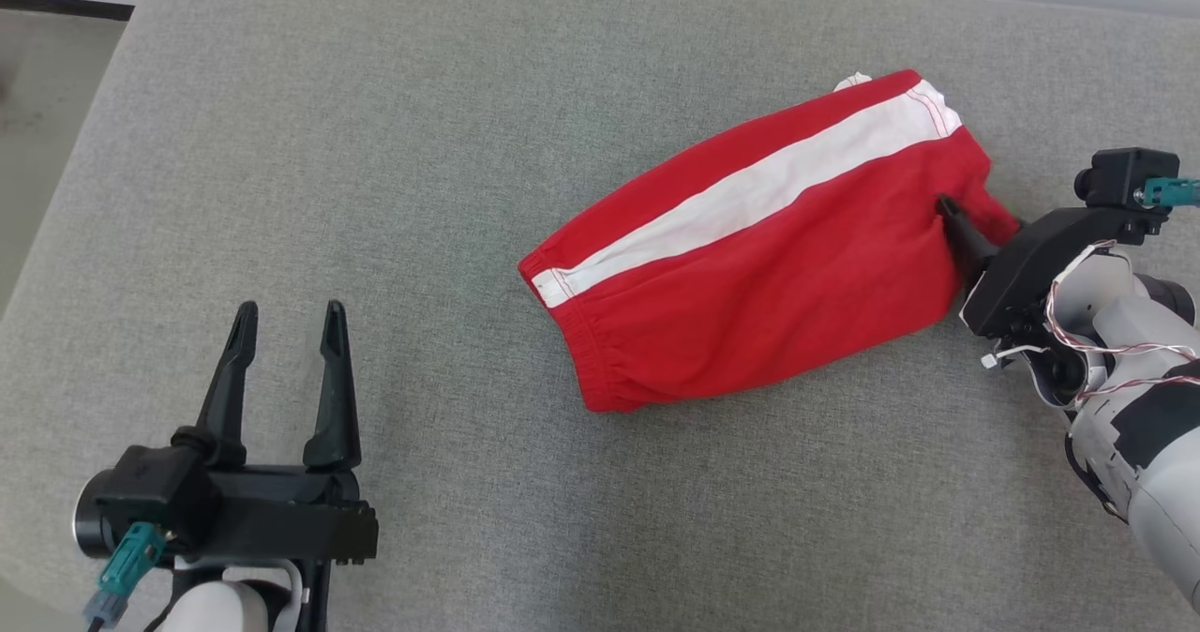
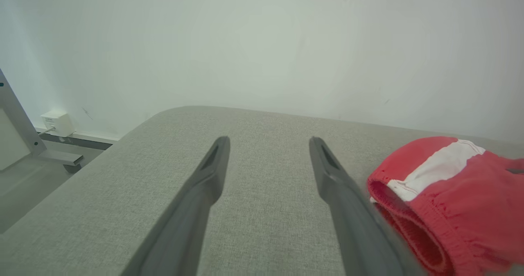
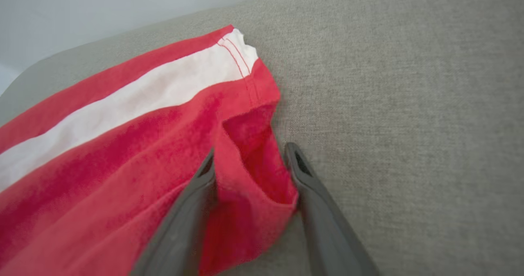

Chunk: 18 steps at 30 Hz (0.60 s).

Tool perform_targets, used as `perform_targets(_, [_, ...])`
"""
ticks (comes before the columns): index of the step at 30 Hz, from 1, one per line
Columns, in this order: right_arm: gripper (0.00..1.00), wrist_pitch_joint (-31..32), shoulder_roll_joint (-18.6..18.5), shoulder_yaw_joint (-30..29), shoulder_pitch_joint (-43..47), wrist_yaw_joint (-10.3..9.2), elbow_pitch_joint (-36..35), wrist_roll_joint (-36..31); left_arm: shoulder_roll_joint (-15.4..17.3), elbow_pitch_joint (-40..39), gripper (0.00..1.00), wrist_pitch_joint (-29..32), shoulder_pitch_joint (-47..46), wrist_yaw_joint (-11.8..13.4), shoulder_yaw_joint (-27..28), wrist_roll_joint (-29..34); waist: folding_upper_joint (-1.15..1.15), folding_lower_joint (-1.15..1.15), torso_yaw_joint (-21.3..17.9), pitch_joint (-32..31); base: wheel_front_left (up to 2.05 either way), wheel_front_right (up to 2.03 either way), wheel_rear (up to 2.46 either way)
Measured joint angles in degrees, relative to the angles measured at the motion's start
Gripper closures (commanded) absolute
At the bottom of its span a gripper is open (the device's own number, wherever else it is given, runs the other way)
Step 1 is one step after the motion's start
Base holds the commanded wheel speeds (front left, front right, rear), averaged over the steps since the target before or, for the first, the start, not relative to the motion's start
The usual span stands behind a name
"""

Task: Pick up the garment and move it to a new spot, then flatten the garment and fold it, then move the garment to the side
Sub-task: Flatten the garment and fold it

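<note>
Red shorts (image 1: 750, 266) with a white side stripe lie folded on the grey cushion (image 1: 469, 144), waistband toward the lower left. My right gripper (image 1: 956, 215) is at the garment's right corner. In the right wrist view its fingers (image 3: 204, 173) stand apart, straddling a raised fold of the red cloth (image 3: 254, 173) at the leg hem; the cloth touches both fingers, and the jaws are only slightly narrowed. My left gripper (image 1: 291, 313) hovers open over bare cushion, well left of the shorts. The left wrist view shows the elastic waistband (image 2: 409, 218) just right of that gripper (image 2: 268, 143).
The cushion's rounded left edge (image 1: 84, 173) drops to the floor. A pale wall (image 2: 262, 42) rises behind the cushion, with a small white box (image 2: 57, 122) and a metal frame leg (image 2: 24, 132) at floor level on the left.
</note>
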Motion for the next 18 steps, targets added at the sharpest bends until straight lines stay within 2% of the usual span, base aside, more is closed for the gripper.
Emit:
perform_targets(8, [1.0, -0.86, 0.6, -0.21, 0.64, 0.0, 0.05, 1.86, -0.21, 0.65, 0.0, 0.01, 0.66, -0.1, 0.55, -0.12, 0.0, 0.0, -0.56, -1.62, 0.0, 0.0, 0.0])
perform_targets(12, [1.0, -2.32, -0.11, -0.83, 2.98, 0.0, -3.01, 3.88, -0.24, 0.6, 0.0, 0.01, 1.79, -0.08, 0.55, -0.05, 0.0, 0.0, -1.75, -2.82, 0.0, 0.0, 0.0])
perform_targets(18, [1.0, -4.26, -3.47, -2.09, 9.79, 0.0, -9.82, 8.17, -0.24, 0.58, 0.0, 0.0, 3.63, -0.54, 1.96, 0.67, 0.0, 0.0, -4.49, -4.6, 0.0, 0.0, 0.0])
